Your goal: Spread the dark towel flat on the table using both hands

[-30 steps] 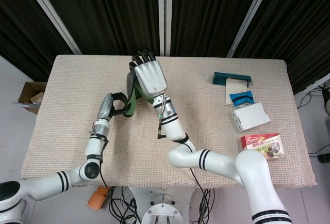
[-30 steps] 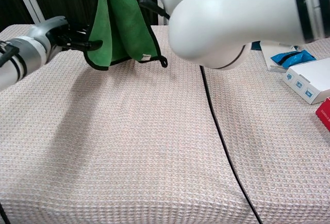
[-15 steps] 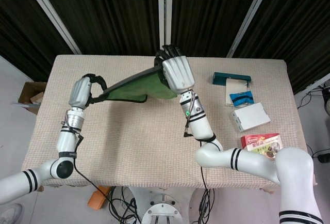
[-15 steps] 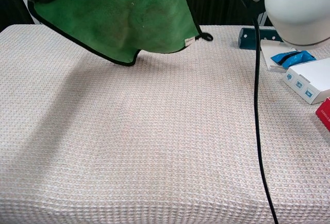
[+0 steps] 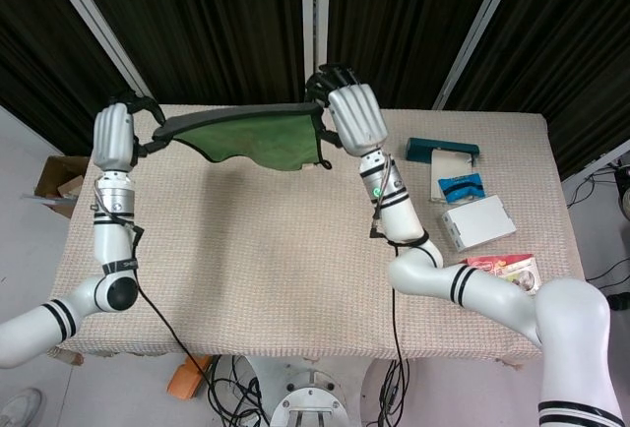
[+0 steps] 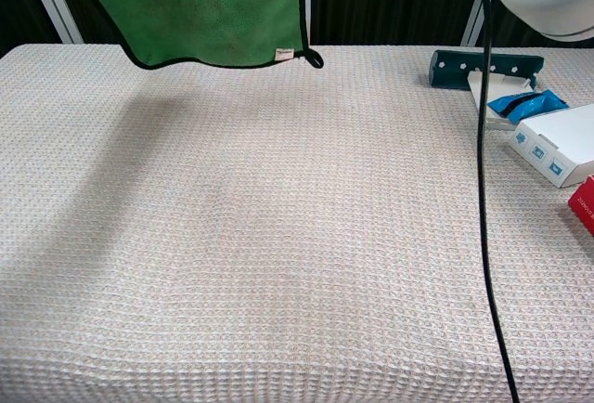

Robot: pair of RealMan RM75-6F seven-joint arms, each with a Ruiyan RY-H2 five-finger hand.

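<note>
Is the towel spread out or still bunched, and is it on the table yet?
Spread, but off the table: the towel hangs stretched between left hand and right hand.

Teal box (image 5: 442, 149), white boxes (image 5: 478, 222), red snack box (image 5: 502, 274) along table's (image 5: 246, 279) right edge; cardboard box (image 5: 59, 179) on floor.

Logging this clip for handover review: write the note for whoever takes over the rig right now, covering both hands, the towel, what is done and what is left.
Left robot hand: grips the left top corner of the dark green towel, raised above the table's far left.
Right robot hand: grips the right top corner, raised near the far edge.
Towel: stretched open between the hands, hanging clear of the table; in the chest view its lower edge hangs over the table's far side.
Done: towel picked up and opened out.
Left: lower it onto the bare cloth in front and lay it flat, probably keeping left of the boxes, then release both corners.
</note>
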